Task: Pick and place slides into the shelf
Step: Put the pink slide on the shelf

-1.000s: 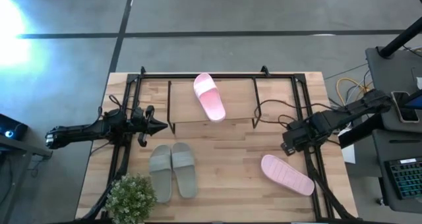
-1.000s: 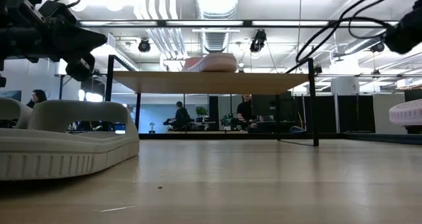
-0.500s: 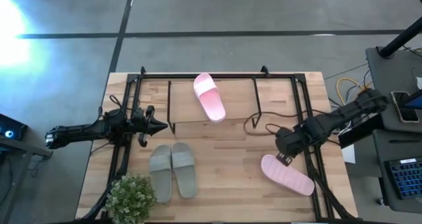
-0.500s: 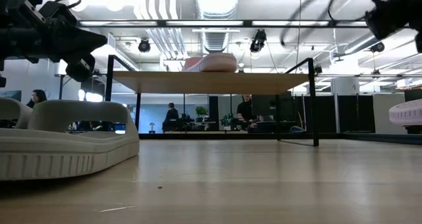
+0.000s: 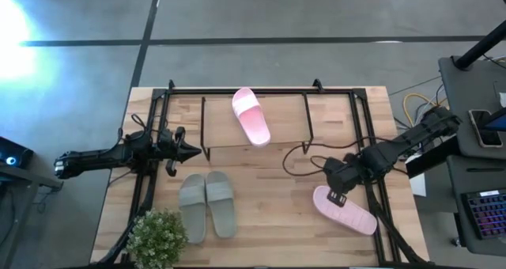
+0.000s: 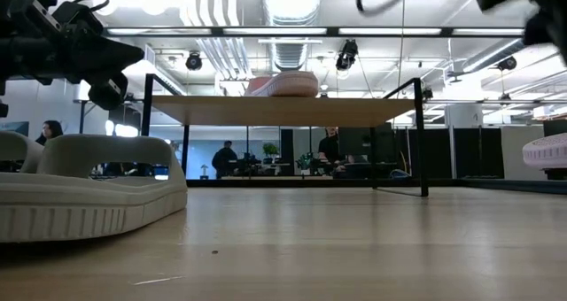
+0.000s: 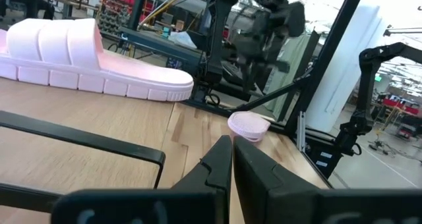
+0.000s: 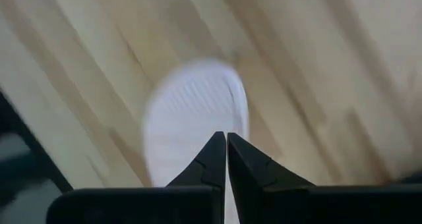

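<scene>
Right hand (image 5: 338, 196) closed above pink slide (image 5: 345, 210).

Two slides are pale pink, one (image 5: 251, 115) on the light wooden top board of the shelf (image 5: 288, 123) with its thin black legs, the other (image 5: 345, 210) on the pale, plank-grained wooden table (image 5: 277, 206). The other pair (image 5: 205, 206) is grey-green, beside a plant (image 5: 156, 239) with green leaves. Both arms are dark, nearly black.
</scene>
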You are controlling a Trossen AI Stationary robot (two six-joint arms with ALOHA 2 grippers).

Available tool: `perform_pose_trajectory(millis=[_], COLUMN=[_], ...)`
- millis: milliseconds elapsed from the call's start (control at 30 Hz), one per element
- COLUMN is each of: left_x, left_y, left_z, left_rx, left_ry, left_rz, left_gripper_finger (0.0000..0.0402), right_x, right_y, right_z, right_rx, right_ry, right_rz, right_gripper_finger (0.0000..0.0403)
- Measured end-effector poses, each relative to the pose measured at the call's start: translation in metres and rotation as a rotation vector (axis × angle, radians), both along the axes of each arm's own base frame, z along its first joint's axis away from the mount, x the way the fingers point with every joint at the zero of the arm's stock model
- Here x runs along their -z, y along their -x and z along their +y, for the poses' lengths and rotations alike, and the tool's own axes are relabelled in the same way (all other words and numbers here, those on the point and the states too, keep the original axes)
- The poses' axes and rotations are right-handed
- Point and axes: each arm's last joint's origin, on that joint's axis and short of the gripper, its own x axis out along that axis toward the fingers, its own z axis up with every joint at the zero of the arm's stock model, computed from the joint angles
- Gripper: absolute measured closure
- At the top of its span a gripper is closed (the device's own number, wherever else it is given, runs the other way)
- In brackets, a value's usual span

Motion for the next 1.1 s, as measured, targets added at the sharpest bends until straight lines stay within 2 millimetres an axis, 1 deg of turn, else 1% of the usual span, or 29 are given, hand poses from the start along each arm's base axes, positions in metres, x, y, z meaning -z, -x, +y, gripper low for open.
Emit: perform_pose_trajectory(millis=[100,200,300,367,467,567,633,700,767,900,967,1100], left_x=[0.0,0.0,0.0,0.0,0.0,0.0,0.0,0.0,0.0,0.0,0.0,0.0], left_y=[0.0,0.0,0.0,0.0,0.0,0.0,0.0,0.0,0.0,0.0,0.0,0.0], left_z=[0.0,0.0,0.0,0.0,0.0,0.0,0.0,0.0,0.0,0.0,0.0,0.0], left_rx=[0.0,0.0,0.001,0.0,0.0,0.0,0.0,0.0,0.0,0.0,0.0,0.0], left_ry=[0.0,0.0,0.0,0.0,0.0,0.0,0.0,0.0,0.0,0.0,0.0,0.0], left_rz=[0.001,0.001,-0.001,0.001,-0.001,-0.001,0.001,0.0,0.0,-0.001,0.001,0.002], left_gripper_finger=[0.0401,0.0401,0.0401,0.0401,0.0401,0.0401,0.0401,0.0401,0.0401,0.0401,0.0401,0.0401], right_x=[-0.032,-0.067,-0.096,-0.107,-0.116,-0.112,-0.097,-0.081,-0.068,-0.052,-0.044,-0.032], right_y=[-0.009,-0.02,-0.036,-0.048,-0.067,-0.082,-0.087,-0.089,-0.085,-0.073,-0.065,-0.041], right_z=[0.0,-0.002,-0.009,-0.016,-0.025,-0.034,-0.036,-0.033,-0.024,-0.006,0.0,0.005], right_rx=[-0.043,-0.087,-0.103,-0.111,-0.115,-0.154,-0.198,-0.238,-0.271,-0.287,-0.258,-0.152], right_ry=[0.085,0.232,0.344,0.377,0.41,0.337,0.241,0.202,0.203,0.178,0.168,0.154], right_rz=[-0.175,-0.37,-0.49,-0.504,-0.486,-0.396,-0.257,-0.119,-0.007,0.086,0.111,0.148], right_gripper_finger=[0.0394,0.0394,0.0394,0.0394,0.0394,0.0394,0.0394,0.0394,0.0394,0.0394,0.0394,0.0394])
